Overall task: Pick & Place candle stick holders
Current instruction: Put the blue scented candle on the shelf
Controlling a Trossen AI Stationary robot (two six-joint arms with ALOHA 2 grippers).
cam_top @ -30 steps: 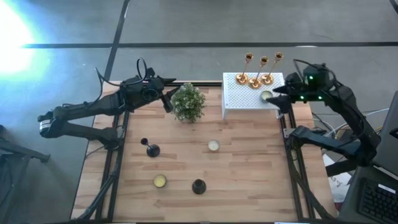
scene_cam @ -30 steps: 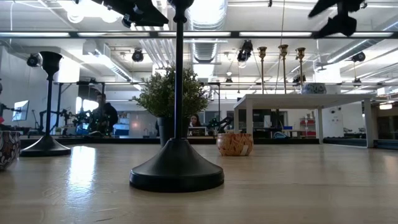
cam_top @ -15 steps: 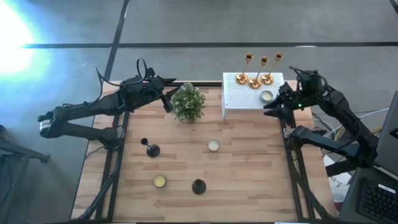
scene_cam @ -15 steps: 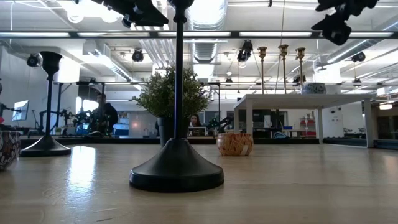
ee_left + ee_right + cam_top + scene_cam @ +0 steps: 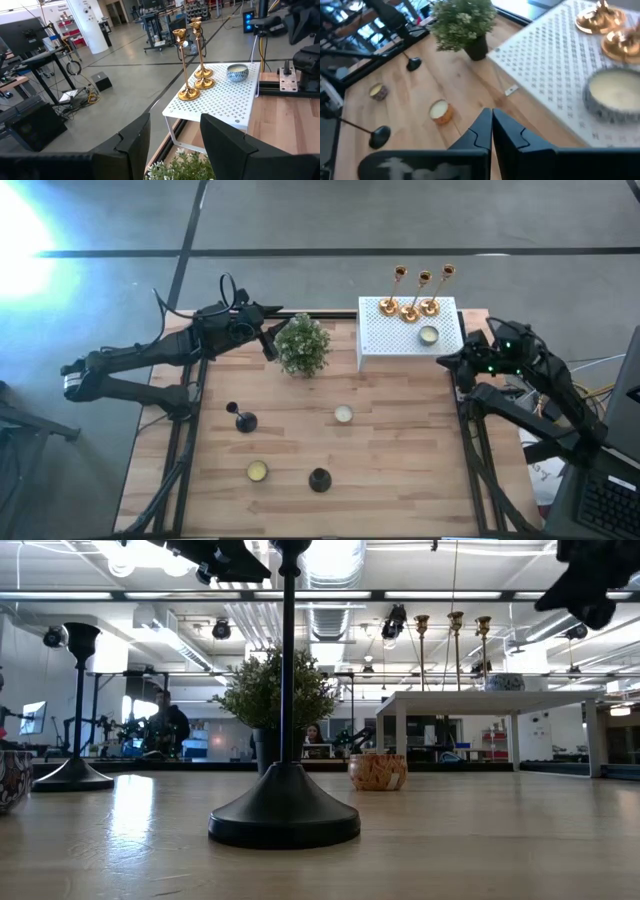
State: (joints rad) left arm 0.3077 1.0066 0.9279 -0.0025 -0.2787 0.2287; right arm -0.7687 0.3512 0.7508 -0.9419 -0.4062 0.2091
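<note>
Dark right gripper (image 5: 491,131) fingers pressed shut on nothing; left gripper (image 5: 175,137) fingers parted, empty.

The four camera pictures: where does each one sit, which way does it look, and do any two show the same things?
High view: overhead, looking straight down; both arms show.
Low view: at tabletop height, facing a black candle holder.
Left wrist view: on the left arm, past its fingers at the white box.
Right wrist view: on the right arm, behind the shut right gripper.
All four share the potted plant.

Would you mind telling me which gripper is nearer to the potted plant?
Left. The left gripper sits just beside the potted plant; the right gripper is across the table, past the white box.
</note>
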